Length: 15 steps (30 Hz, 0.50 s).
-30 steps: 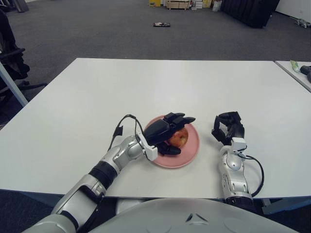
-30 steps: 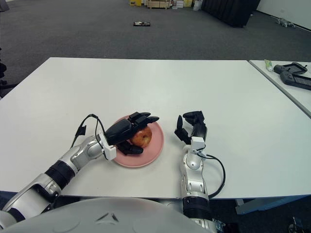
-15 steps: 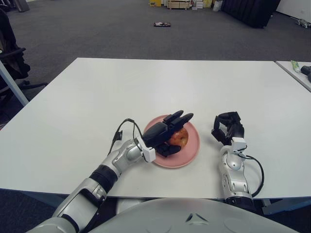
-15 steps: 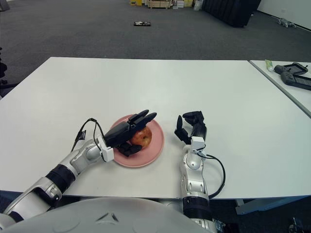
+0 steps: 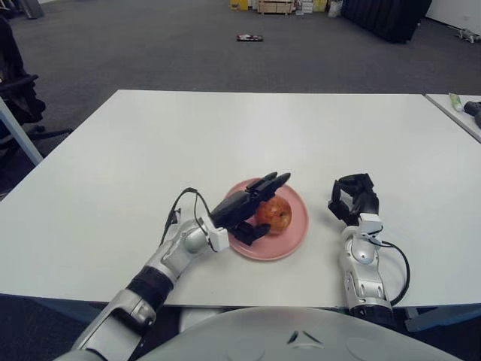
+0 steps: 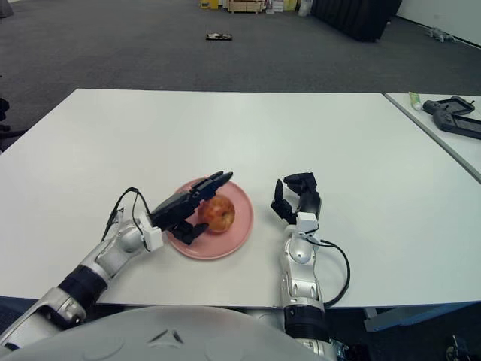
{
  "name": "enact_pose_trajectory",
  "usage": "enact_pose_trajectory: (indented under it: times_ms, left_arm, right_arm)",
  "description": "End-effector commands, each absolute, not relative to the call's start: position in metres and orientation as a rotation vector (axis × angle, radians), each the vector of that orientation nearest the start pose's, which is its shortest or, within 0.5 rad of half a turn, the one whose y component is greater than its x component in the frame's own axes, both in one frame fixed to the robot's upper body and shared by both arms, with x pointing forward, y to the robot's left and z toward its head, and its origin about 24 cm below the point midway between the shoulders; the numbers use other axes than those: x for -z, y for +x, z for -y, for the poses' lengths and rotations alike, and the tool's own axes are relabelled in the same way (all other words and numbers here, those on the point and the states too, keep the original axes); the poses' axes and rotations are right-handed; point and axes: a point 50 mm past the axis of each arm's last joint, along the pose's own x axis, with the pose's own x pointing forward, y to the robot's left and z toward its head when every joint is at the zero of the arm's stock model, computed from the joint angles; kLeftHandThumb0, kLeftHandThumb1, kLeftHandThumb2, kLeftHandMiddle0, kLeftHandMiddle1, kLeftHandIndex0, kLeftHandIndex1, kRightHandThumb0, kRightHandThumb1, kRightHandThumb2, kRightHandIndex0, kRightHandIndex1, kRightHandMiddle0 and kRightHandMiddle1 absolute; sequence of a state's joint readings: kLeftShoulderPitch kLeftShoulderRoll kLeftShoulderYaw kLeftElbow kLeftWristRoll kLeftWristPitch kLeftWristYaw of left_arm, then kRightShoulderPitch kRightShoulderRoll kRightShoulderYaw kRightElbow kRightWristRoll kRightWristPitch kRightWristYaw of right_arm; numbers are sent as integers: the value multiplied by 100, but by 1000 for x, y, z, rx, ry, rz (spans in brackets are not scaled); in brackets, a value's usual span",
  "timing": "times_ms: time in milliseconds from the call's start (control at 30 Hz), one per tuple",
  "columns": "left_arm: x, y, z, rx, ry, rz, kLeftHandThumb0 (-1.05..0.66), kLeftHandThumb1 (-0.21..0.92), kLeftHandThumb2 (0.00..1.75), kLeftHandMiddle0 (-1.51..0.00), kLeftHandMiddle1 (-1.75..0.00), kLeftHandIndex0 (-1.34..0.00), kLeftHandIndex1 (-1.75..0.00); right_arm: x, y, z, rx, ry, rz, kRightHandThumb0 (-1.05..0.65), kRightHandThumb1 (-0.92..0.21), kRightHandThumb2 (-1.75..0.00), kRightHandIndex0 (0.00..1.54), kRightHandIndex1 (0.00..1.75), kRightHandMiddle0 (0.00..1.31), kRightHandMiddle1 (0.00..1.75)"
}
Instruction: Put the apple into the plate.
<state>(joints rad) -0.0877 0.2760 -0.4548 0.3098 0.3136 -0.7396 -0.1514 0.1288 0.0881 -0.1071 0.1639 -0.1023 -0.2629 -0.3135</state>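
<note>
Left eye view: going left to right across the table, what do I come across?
Left hand → apple, lying on the pink plate → right hand → small green thing on the neighbouring table's edge.

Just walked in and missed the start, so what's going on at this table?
The robot is putting an apple onto a pink plate on the white table. The apple sits on the plate, and the left hand is beside its left side with fingers spread, holding nothing. The right hand is idle, showing to the right of the plate. The placing looks essentially done.
</note>
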Motion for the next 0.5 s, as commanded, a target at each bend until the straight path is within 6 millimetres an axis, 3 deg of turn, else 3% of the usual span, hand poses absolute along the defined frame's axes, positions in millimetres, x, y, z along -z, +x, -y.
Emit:
enact_pose_trajectory:
  times_ms: [0,200,467]
  left_arm:
    - [-24,222,-91,740,450,391,-94,92,103,0,0,0,0]
    - [-16,232,-103,531,322,284,-96,92,109,0,0,0,0]
    - [-27,222,-124,195,63,321,-90,92,108,-1,-1,0,-6]
  right_arm:
    - [-1,218,176,429,-34,-8,-39,-63,-93,63,129,37,175]
    - [-1,218,176,433,-27,-4,-39,-61,-95,62,132,39,175]
    - [0,218,175,437,-20,-14,-40,-60,-97,62,133,40,175]
